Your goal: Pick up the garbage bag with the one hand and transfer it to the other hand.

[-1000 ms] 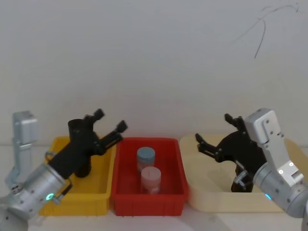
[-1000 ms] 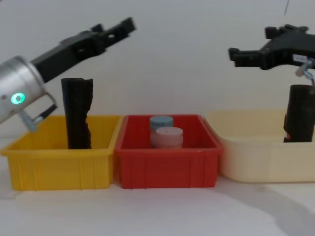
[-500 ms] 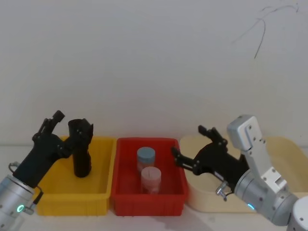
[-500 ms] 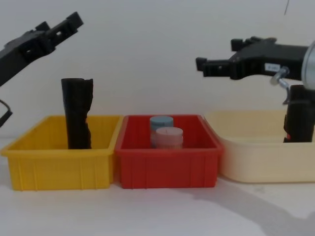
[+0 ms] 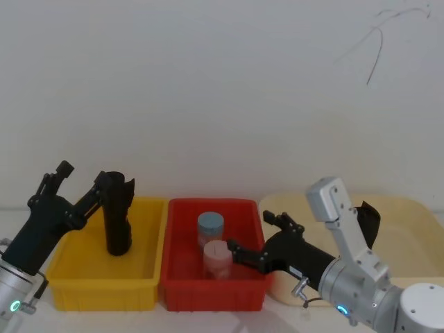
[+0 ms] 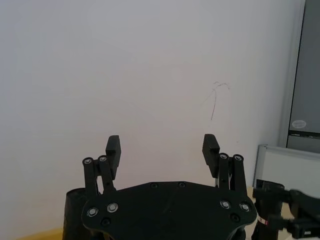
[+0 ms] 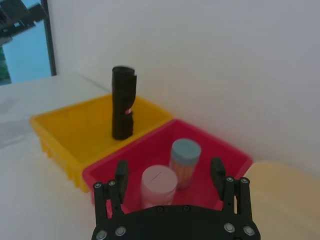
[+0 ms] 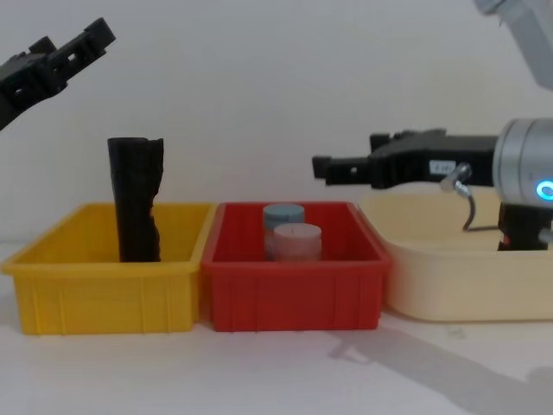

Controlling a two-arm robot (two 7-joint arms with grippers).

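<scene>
Over red bin (image 5: 180,277) now: R gripper (image 5: 250,232) swung across from cream tray (image 5: 409,215), jaws spread, empty. L gripper (image 5: 83,177) pulled back off yellow bin (image 5: 104,295), also spread, empty. No grab yet (pickup looks unstarted). Cream tray holds garbage bag (image 5: 368,218), behind R arm (image 5: 340,222); yellow has slim black roll (image 5: 118,222); red has blue-lid jar (image 5: 210,225), pink-lid jar (image 5: 217,257).

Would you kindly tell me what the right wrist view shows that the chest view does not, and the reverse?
The right wrist view adds the red-orange mark on the black roll standing in the yellow bin. The chest view adds the white sticker on the right gripper, the blue light on its arm, and, clearly, the left gripper raised at upper left. Both share the roll, the yellow bin, the red bin holding a blue-lidded jar and a pink-lidded jar, the beige tub, and the right gripper over the red bin.
</scene>
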